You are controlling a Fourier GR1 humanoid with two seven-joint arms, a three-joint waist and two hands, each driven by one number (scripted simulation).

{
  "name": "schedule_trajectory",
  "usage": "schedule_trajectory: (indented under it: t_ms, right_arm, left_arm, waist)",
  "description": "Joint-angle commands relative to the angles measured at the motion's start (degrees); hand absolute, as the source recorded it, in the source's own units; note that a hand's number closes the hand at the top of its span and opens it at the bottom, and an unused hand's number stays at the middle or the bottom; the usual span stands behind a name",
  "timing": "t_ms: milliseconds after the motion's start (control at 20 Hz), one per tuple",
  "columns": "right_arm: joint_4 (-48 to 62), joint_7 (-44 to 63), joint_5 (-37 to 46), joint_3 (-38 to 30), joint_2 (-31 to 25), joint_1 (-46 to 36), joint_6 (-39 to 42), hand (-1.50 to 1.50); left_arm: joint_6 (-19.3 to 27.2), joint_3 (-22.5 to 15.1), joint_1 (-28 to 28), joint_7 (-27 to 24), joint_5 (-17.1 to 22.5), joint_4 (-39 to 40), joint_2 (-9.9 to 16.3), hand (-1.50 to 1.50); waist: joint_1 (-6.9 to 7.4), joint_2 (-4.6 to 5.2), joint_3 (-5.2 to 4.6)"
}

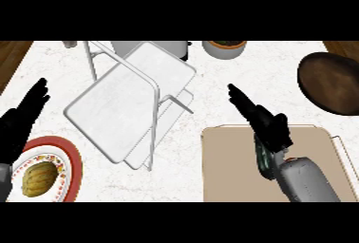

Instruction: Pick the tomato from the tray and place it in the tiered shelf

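well, right hand (pixel 261 118): fingers straight and close together, pointing up and to the left, holding nothing; it hangs over the far edge of the tray, its grey forearm lying across the tray's middle.
left hand (pixel 24 116): at the view's left edge, fingers straight and up, open, holding nothing, just above the plate.
tomato: on the tray, mostly hidden under the right forearm; only a small red sliver shows at the forearm's upper edge.
tray (pixel 231 166): flat, tan, low-rimmed, at the lower right of the tabletop, its bare surface showing left of the forearm.
tiered shelf (pixel 133 99): white, with thin metal legs, left of centre, its flat panels tilted and overlapping, nothing on them.
plate (pixel 67 156): red-rimmed and patterned, lower left, carrying a ridged yellow-brown food item (pixel 38 179).
tabletop (pixel 210 85): white marble.
dark brown bowl (pixel 329 83): at the right edge, well apart from the shelf.
pot (pixel 224 47): small and round, at the far edge, cut by the view's top.
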Motion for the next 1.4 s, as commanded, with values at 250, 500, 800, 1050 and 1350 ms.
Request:
schedule_trajectory:
  t_ms: [250,500,800,1050,1350]
  right_arm:
    - [-6.02,-9.6,10.07,-22.42,-19.63,10.29,-15.94,-1.5]
    - [-1.63,-22.04,2.55,-32.94,-14.03,23.38,-21.16,-1.5]
    - [-6.49,-40.56,-0.45,-31.31,-12.85,35.93,-6.44,-1.5]
    - [-24.54,-32.1,3.55,-28.81,-14.86,46.73,-4.82,-1.5]
    - [-32.57,-14.54,22.0,-27.83,-23.65,51.73,-10.76,-1.5]
  left_arm:
    - [0.28,-2.29,7.3,-0.78,1.65,3.27,-5.46,0.0]
    - [-0.83,-6.53,9.37,-3.14,1.95,2.11,-10.23,0.0]
    - [-1.23,-9.7,9.41,-7.26,-1.15,5.09,-13.66,0.0]
    - [-1.99,-9.09,7.17,-9.67,-2.75,10.04,-14.63,0.0]
    - [-2.46,-8.39,6.98,-6.92,-1.85,7.0,-13.24,0.0]
  waist:
    - [-8.98,-2.63,-0.19]
    - [-4.98,-1.65,0.43]
    - [-1.09,-1.23,0.15]
    - [-0.92,-1.15,-0.03]
    - [-0.41,-0.96,-0.33]
